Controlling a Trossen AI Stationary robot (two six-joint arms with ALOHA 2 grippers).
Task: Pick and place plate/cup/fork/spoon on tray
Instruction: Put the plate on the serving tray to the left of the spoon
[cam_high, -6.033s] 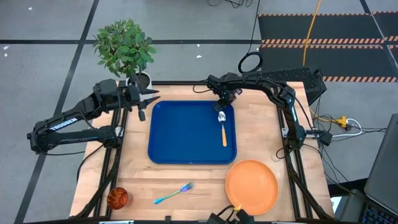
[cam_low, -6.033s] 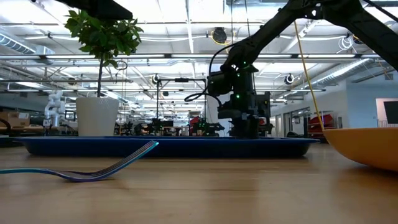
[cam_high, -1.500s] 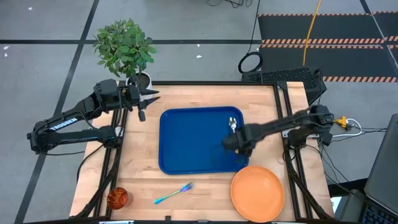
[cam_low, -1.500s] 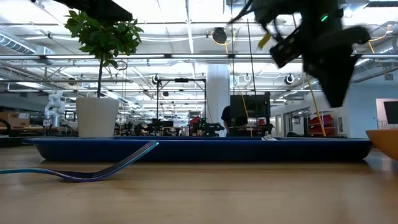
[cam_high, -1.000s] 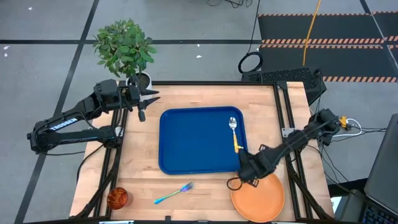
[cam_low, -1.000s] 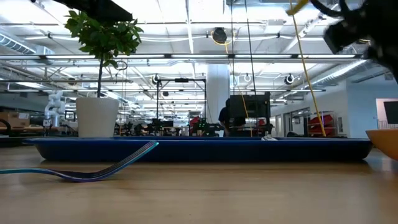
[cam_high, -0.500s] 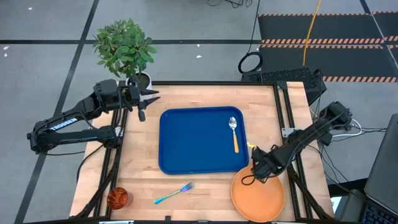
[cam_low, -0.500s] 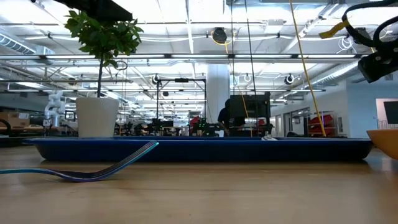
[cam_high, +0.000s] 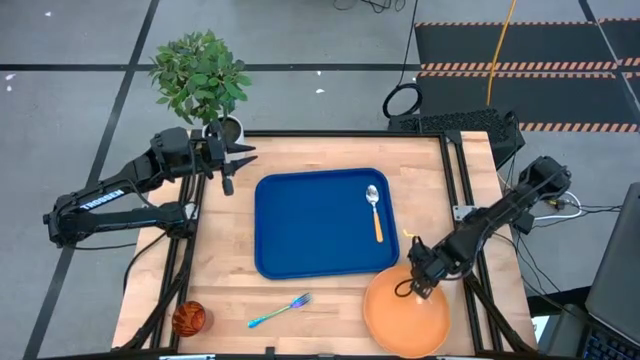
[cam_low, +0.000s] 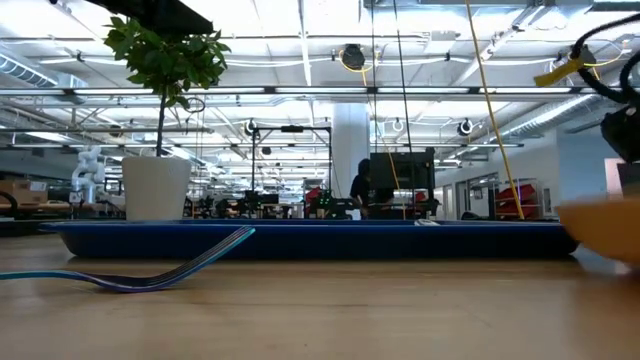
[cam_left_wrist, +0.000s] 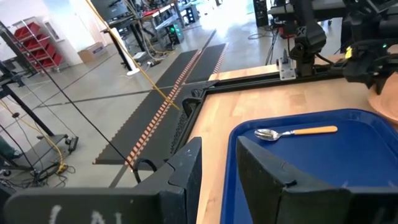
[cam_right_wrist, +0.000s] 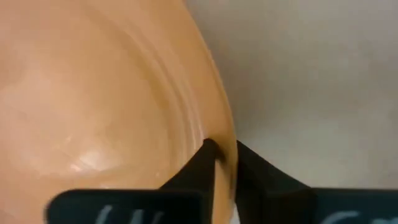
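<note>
The orange plate (cam_high: 405, 312) lies at the table's near right, just in front of the near right corner of the blue tray (cam_high: 300, 225). My right gripper (cam_high: 420, 285) is down at the plate's far right rim and shut on it. The spoon (cam_high: 375, 212) lies flat in the tray's right part, its bowl toward the far edge. The fork (cam_high: 280, 310) lies on the wood by the near edge, with the dark red cup (cam_high: 188, 318) upright at the near left corner. My left gripper (cam_high: 240, 158) waits open above the table's far left corner. My right gripper pinches the plate's raised rim (cam_right_wrist: 219, 124) on the far right side of the plate. One finger (cam_right_wrist: 199, 165) is on the inner side, the other (cam_right_wrist: 261, 174) outside. The fingers come from above, slanting in from the table's far right.
A white pot with a green plant (cam_high: 205, 80) stands at the far left corner, beside my left gripper. Bare wood shows between the tray and the near edge, around the fork. The right arm's frame rail (cam_high: 465, 215) runs along the right edge.
My right gripper has gone from the tray's far right part toward the table's near edge, come down at the plate's far right rim and taken hold of it. The plate has shifted a little toward the table's left.
</note>
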